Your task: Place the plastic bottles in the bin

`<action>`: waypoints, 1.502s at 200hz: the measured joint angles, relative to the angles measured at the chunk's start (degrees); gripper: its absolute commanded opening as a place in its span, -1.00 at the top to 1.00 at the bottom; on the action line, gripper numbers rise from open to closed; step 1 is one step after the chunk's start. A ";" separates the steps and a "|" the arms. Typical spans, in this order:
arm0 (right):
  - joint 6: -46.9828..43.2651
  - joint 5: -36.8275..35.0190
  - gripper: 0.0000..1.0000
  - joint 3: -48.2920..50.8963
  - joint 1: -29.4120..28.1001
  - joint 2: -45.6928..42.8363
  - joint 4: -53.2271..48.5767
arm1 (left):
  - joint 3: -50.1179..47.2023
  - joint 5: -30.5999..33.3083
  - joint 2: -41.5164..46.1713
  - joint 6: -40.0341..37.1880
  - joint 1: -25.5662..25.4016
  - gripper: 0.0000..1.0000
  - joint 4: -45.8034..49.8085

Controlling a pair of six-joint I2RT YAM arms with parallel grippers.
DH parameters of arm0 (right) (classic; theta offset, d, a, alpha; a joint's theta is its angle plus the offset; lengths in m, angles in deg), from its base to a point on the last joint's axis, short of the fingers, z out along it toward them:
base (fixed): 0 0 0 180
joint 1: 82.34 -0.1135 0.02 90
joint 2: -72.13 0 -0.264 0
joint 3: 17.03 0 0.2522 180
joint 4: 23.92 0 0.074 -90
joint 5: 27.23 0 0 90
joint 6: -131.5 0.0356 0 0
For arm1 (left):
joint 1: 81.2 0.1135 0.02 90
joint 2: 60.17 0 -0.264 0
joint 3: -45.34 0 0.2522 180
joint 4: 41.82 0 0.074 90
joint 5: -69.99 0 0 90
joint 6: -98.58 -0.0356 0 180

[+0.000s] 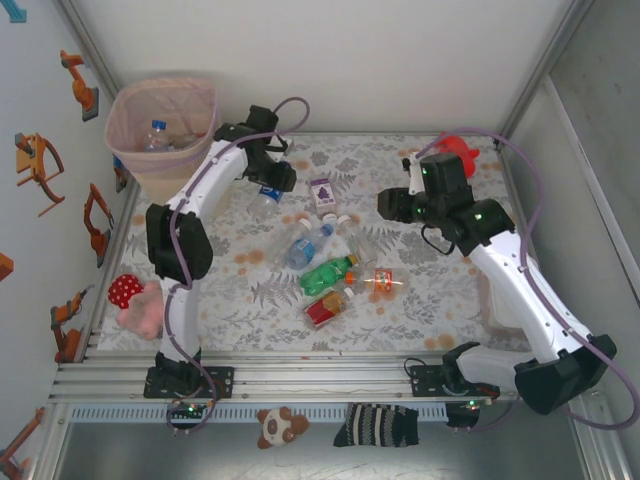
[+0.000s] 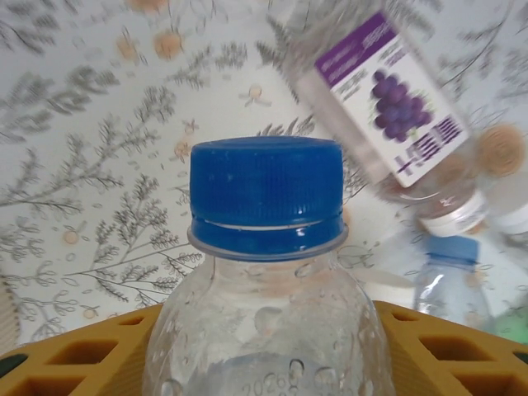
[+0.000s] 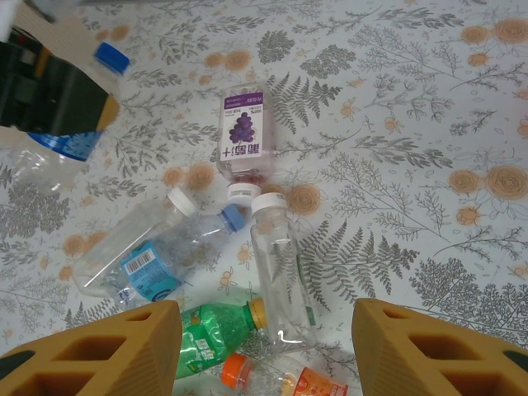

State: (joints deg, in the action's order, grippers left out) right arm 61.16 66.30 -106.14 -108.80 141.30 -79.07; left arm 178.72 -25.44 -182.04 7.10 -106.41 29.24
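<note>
The left end effector [image 1: 270, 183] is clamped on a clear bottle [image 2: 266, 272] with a blue cap. Its fingers [image 2: 82, 359] press the body just below the shoulder, and the cap points away from the wrist. This is near the far-left corner of the surface [image 1: 420, 300], close to the bin [image 1: 118, 120], which stands just off that corner. A bottle [image 1: 155, 135] already lies inside the bin. The held one looks raised off the surface, though that is hard to confirm.

The step in hand seems to be the carry to the bin. To do it well, the squeeze should be firm without crushing the thin plastic. The bottle should rise above the rim before it swings left, so that neither it nor the wrist catches the loose pink liner. It should be let go only when it hangs wholly over the mouth.

The right end effector [image 3: 264, 318] hovers with its jaws spread and nothing between them, above the bottles left mid-surface, among them a grape bottle [image 3: 243, 136] and a green one [image 3: 216, 334]. It should stay clear of the left arm's swing.
</note>
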 measured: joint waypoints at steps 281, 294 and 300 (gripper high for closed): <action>-0.02 1.38 -0.12 -1.33 0.00 1.53 0.28 | 13.79 7.10 22.71 -3.78 23.17 -0.18 -7.08; -0.02 1.38 -0.12 -1.33 0.00 1.55 0.28 | 15.26 7.32 21.31 -4.28 24.28 -0.19 -7.13; -0.02 1.38 -0.12 -1.33 0.00 1.55 0.28 | 15.67 7.34 20.68 -4.50 24.68 -0.18 -7.13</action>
State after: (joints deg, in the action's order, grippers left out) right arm 61.14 67.68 -107.48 -108.80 142.85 -78.78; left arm 194.39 -18.10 -161.36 2.60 -81.73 22.12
